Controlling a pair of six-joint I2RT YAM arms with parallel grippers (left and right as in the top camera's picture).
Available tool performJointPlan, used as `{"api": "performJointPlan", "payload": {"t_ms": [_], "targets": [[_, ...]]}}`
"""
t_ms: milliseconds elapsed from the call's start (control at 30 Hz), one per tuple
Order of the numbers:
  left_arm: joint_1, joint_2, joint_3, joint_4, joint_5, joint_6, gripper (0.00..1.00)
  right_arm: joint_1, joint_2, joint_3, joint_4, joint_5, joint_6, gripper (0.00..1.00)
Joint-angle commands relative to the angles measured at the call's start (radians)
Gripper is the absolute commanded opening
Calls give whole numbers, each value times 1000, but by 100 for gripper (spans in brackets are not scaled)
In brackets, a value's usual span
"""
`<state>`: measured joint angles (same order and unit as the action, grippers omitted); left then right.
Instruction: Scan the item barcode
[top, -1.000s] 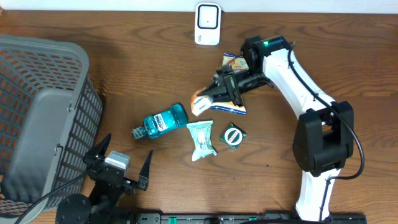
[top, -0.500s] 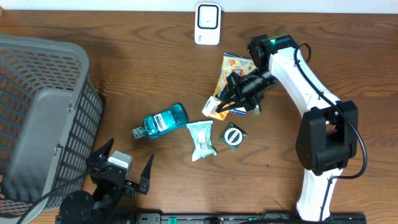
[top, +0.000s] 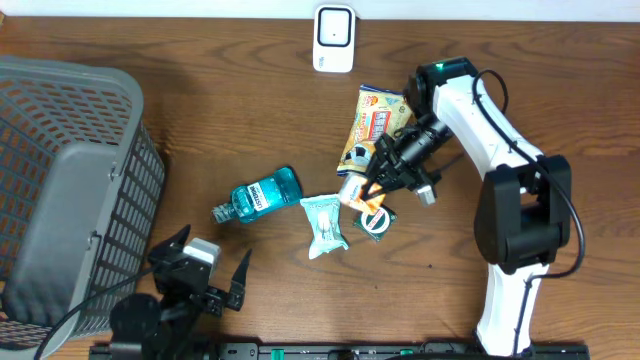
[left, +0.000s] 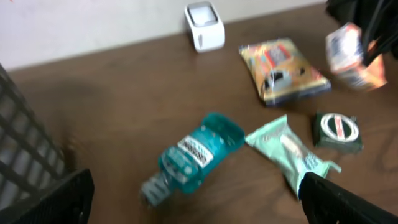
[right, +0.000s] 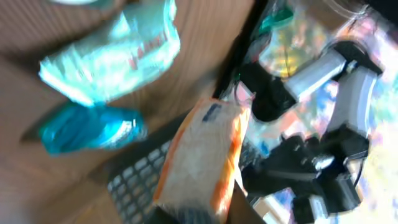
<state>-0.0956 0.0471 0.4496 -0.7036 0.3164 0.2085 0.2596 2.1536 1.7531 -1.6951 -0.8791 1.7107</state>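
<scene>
Carried down past the snack bag (top: 372, 118), the orange packet (top: 354, 190) is clamped in my right gripper (top: 374, 186), being lowered toward the table.

I work on a brown wooden surface (top: 200, 120) with dark lines in the wood. A plain white wall (left: 93, 25) stands along its far edge.

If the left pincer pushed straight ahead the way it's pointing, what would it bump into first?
Probably the teal plastic mouthwash bottle lying on its side, framed between the fingers of the open left pincer in its wrist view. Depth is unclear, so it may pass above it.
</scene>
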Motion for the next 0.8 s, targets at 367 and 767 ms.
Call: {"api": "performJointPlan", "payload": {"t_ms": [367, 767], "targets": [[-4, 3, -100, 36, 13, -3, 98, 40, 158, -28, -8, 50, -521, 2], [-4, 3, -228, 89, 16, -5, 98, 52, 158, -28, -8, 50, -611, 2]]}}
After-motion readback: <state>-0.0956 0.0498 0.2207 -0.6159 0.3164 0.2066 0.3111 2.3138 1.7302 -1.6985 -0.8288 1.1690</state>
